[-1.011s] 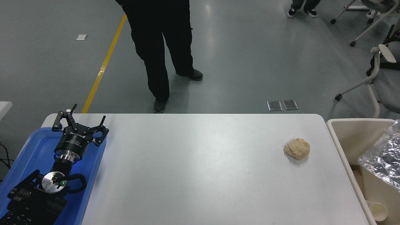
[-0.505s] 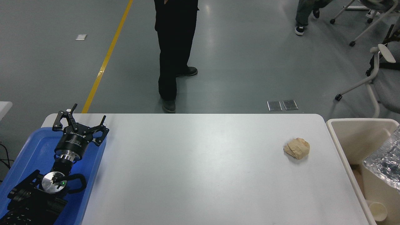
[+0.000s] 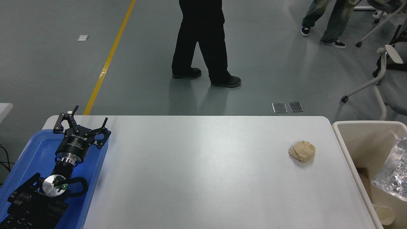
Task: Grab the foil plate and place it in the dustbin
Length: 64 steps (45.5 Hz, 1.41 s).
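Where the head view takes in the right edge, the foil plate [image 3: 392, 173] shows as a shiny crinkled sheet, cut off by the frame, still moving over the dustbin [image 3: 346, 149]. It is over the bin's right part, tilted, its lower edge above the bin's contents. The bin stands just beside the right end of the table [image 3: 203, 171], its cream rim running alongside the table edge. A paper cup [image 3: 384, 215] lies low in the bin near its near corner, below the plate. Nothing grips the plate in this view.

The right arm and its gripper are out of frame, so their state cannot be reported.

The left gripper [image 3: 81, 122] is parked at the lower left, over the far end of a blue tray [image 3: 28, 152] that lies on the table's left end. Its fingers are spread wide and hold nothing. The arm behind it runs back to the bottom left corner, with a small green light on the wrist joint.

On the table, a tan paper ball [image 3: 302, 151] rests near the right end, well apart from the tray and close to the bin without touching it.

Beyond the far edge, a person [image 3: 203, 41] in dark trousers and dark shoes is mid-stride on the grey floor. A second person [image 3: 327, 22] shows as legs at the top right. A yellow line [image 3: 108, 60] crosses the floor at the left, and white chair frames [image 3: 378, 76] stand at the right.
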{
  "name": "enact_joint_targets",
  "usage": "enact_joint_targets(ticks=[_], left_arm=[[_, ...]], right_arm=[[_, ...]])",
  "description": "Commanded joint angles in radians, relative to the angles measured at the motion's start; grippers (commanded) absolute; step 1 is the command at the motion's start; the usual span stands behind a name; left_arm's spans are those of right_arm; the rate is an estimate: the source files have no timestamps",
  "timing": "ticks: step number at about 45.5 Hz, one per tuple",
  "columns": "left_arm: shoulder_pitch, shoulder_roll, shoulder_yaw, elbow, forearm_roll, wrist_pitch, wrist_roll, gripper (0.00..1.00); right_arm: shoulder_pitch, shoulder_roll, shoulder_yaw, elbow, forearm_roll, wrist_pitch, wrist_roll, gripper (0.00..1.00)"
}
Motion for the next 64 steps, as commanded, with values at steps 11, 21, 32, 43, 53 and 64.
enact_joint_targets(ticks=[11,21,32,43,53,64], left_arm=[[0.000,0.000,0.000,0.000,0.000,0.000,0.000,0.99],[0.000,0.000,0.000,0.000,0.000,0.000,0.000,0.99],[-0.002,0.000,0.000,0.000,0.000,0.000,0.000,0.99],[-0.002,0.000,0.000,0.000,0.000,0.000,0.000,0.99],[0.000,0.000,0.000,0.000,0.000,0.000,0.000,0.99],[0.000,0.000,0.000,0.000,0.000,0.000,0.000,0.99]], right_arm=[[0.103,-0.055,0.014,0.217,-0.006,-0.039,-0.004,0.69],[0.351,-0.170,-0.077,0.588,-0.030,-0.039,-0.002,0.73],[0.816,-0.222,-0.376,1.079,-0.090,0.007,-0.001,1.00],[1.111,-0.193,-0.497,1.256,-0.110,0.373,0.001,1.00],[1.332,-0.033,-0.520,1.256,-0.168,0.837,-0.001,1.00],[1.554,0.106,-0.511,1.327,-0.162,0.837,0.004,1.00]])
